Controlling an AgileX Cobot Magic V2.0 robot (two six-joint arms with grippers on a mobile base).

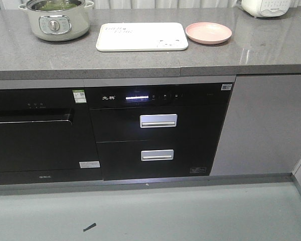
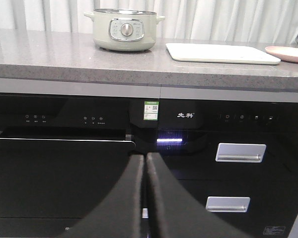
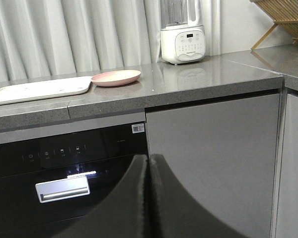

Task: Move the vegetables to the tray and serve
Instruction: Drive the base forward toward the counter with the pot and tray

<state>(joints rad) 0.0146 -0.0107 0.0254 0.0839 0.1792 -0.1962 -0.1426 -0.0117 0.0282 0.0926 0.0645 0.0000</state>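
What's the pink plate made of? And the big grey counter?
Pink plate: probably plastic or melamine, smooth with a soft even sheen; glazed ceramic is possible. Counter: looks like polished stone or quartz, grey with fine speckles and glossy reflections.

The pot [image 1: 55, 22] is cut by the front view's top edge, so the vegetables [image 1: 54, 5] inside show only as a green sliver (leaf shape cannot be told). The tray [image 1: 140, 40] bears lettering too small to read there, and in the right wrist view its left end runs off-frame. The blender [image 3: 183, 42] has its jug top cropped.
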